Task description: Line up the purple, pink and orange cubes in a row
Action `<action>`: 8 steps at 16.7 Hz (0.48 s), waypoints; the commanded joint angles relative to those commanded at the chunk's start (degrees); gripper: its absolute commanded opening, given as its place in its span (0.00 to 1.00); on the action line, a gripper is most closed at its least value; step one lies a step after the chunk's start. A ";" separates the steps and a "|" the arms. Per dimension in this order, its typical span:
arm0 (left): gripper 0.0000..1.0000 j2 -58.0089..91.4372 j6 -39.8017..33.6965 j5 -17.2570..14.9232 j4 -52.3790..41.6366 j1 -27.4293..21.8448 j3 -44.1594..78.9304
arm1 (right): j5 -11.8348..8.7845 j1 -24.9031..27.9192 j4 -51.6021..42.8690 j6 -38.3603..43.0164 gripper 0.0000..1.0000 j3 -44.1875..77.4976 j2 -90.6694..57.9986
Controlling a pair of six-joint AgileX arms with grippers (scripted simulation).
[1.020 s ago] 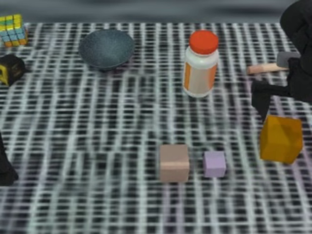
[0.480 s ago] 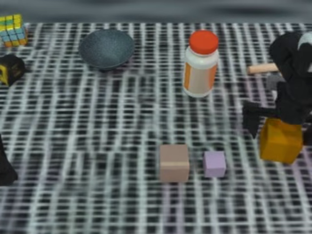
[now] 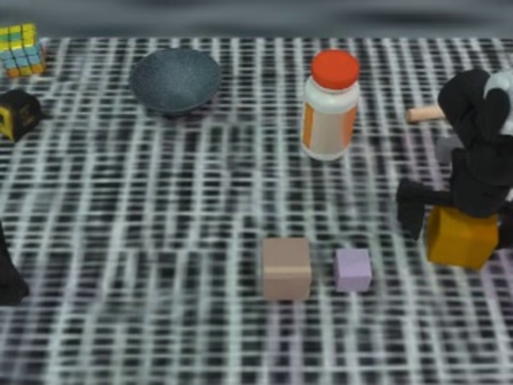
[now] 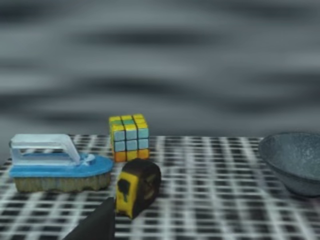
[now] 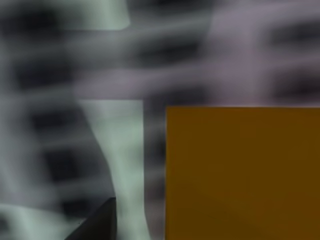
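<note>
My right gripper (image 3: 457, 220) is down over the orange cube (image 3: 460, 238) at the table's right side, one dark finger (image 3: 410, 210) standing just off the cube's left face, the other hidden at the frame's edge. Jaws spread, not clamped on anything. My right wrist camera fills with the cube's flat orange face (image 5: 242, 172). The pink cube (image 3: 286, 268) sits near the table's middle with the purple cube (image 3: 353, 269) just beside it on its right, apart. My left arm (image 3: 10, 277) is parked at the left edge; whether its gripper is spread or closed, I cannot tell.
</note>
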State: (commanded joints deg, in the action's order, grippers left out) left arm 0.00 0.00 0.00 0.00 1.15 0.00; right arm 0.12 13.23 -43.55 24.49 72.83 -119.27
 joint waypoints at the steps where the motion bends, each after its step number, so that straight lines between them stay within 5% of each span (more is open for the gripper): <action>1: 1.00 0.00 0.00 0.00 0.00 0.00 0.00 | 0.00 0.00 0.00 0.00 0.77 0.00 0.00; 8: 1.00 0.00 0.00 0.00 0.00 0.00 0.00 | 0.00 0.00 0.00 0.00 0.25 0.00 0.00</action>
State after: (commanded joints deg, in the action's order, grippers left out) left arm 0.00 0.00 0.00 0.00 1.15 0.00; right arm 0.12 13.23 -43.55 24.49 72.83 -119.27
